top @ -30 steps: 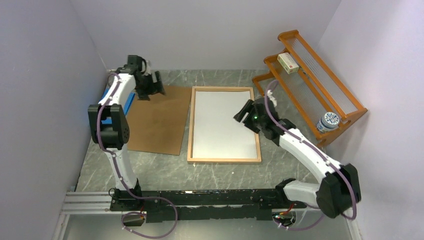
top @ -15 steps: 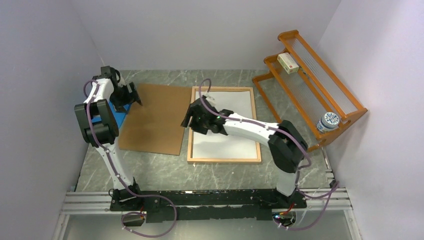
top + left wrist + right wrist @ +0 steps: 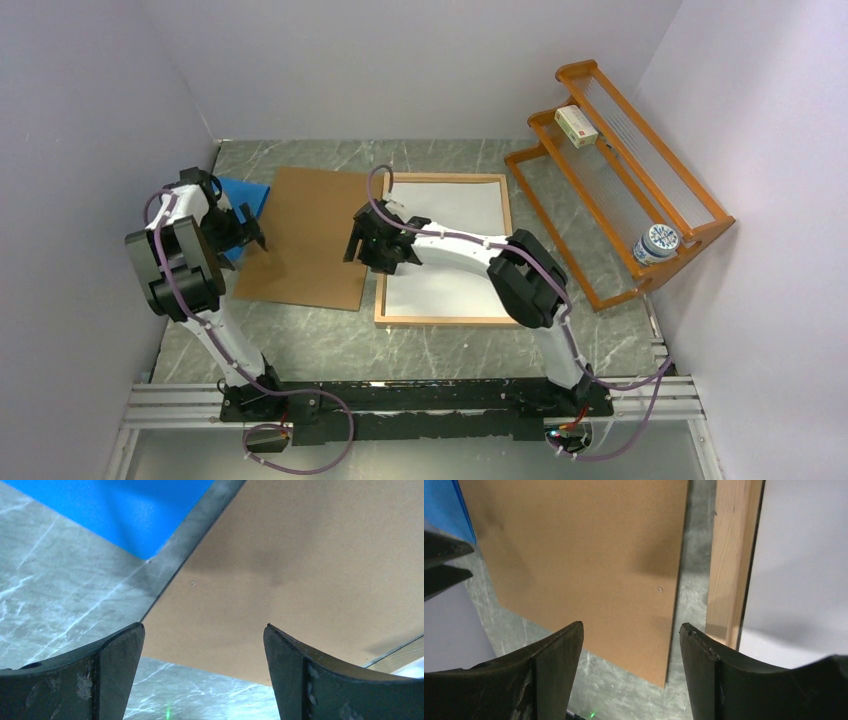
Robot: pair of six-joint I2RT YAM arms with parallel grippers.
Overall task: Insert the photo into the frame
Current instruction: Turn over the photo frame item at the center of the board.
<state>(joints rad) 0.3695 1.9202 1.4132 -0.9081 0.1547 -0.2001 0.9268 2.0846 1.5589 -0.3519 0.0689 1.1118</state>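
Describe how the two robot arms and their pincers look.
The left arm and right arm have white links joined by bulky black joints, with a purple cable running along each. The left pincer and right pincer each have two dark, curved, scuffed fingers.

The frame [image 3: 449,320], a narrow light-orange wooden rectangle, lies flat just right of the brown board [image 3: 310,240], its long sides parallel to it. The photo [image 3: 455,205] lies inside it, plain white back up.
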